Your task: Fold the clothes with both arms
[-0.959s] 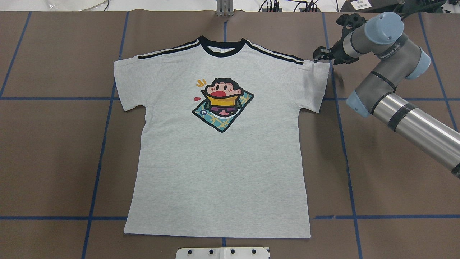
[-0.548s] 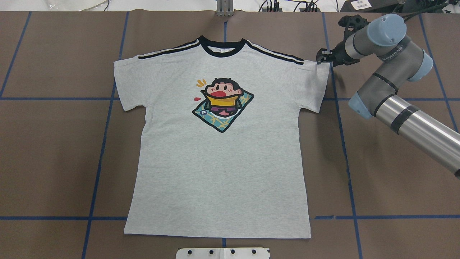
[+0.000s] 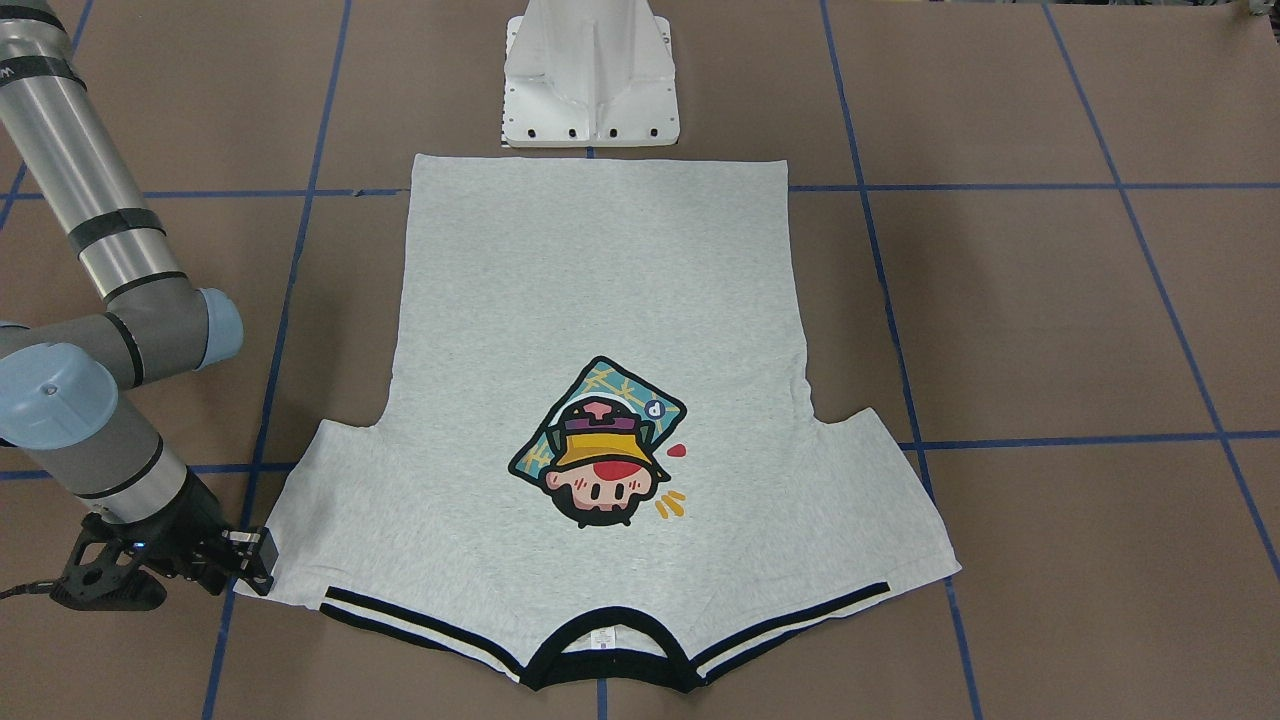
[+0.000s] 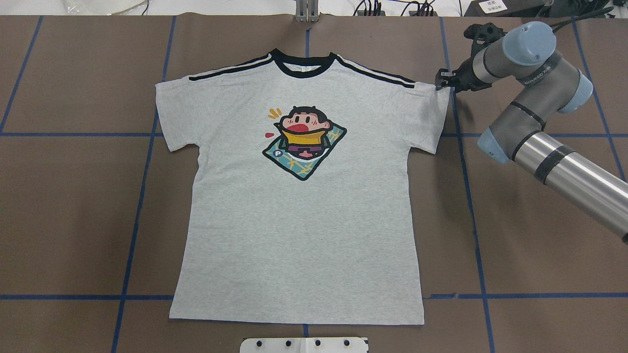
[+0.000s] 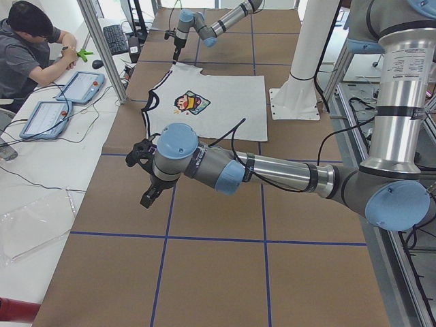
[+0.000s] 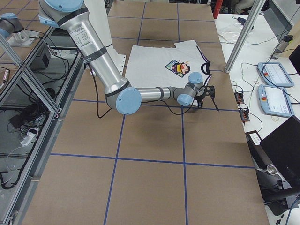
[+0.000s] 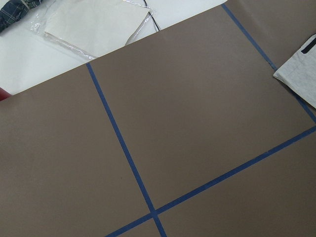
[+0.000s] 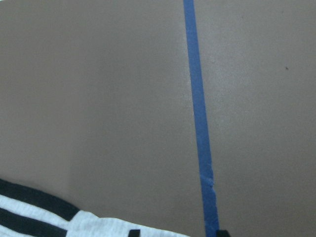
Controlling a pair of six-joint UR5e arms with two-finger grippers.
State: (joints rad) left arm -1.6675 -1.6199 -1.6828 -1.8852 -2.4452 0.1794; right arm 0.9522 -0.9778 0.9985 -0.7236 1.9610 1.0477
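Cloth lies flat and face up on the brown bench (image 4: 530, 235): a light grey T-shirt (image 4: 299, 245), unfolded, both sleeves spread. The right fingers (image 3: 258, 562) sit low at the outer top corner of one sleeve, near where the black shoulder stripes (image 4: 378, 72) end. From them the whole shirt stretches away to one side, with the black collar (image 4: 279, 62) further along the same edge and the cartoon print (image 4: 304, 142) beyond, toward the shirt's middle. In the right wrist view the two black tips stand parted, one at the grey sleeve edge and the other at a blue tape line (image 8: 200, 128) just beside it. The pair is spread, with the sleeve's corner at its mouth and nothing clamped. The right arm (image 4: 564, 164) comes in behind them, bent at the elbow.

The left fingers (image 5: 148, 196) show only in the side view from the bench's left end. They hang above the bench, pointing down, well apart from the shirt. Only the corner of the nearest sleeve shows, at the edge of the left wrist view. Whether they are parted or closed cannot be told. The left arm (image 5: 272, 174) stretches out roughly level behind them. The white pedestal (image 3: 590, 80) stands just past the shirt's hem, at the opposite end of the shirt from the right fingers.
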